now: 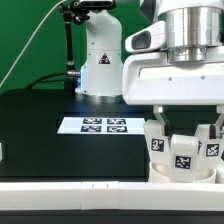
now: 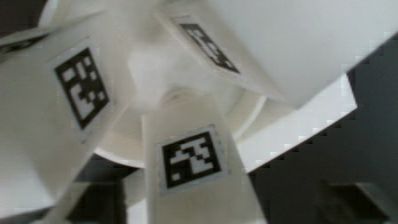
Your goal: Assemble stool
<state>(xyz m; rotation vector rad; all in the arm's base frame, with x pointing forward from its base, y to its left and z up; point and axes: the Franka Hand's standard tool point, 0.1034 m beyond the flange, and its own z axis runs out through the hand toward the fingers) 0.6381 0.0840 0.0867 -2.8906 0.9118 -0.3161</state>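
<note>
The stool [image 1: 183, 150] is seen at the front right part of the black desk [image 1: 40, 120], close to the long white border rail [image 1: 80, 187] that runs along the desk's front edge. Its round seat [image 1: 165, 173] lies low behind that rail, and tagged legs [image 1: 184, 155] stand up from it, each bearing a black-and-white square tag. The arm's large white head is held directly above these parts, and the fingers [image 1: 160, 114] are lowered among the upright legs. The fingers are open, not closed on a leg. In the wrist view, a tagged leg [image 2: 192, 150] is shown very near the camera, with further tagged white faces [image 2: 80, 85] crowded around it. The marker board [image 1: 99, 125] lies flat near the middle of the desk, well apart from the stool.
</note>
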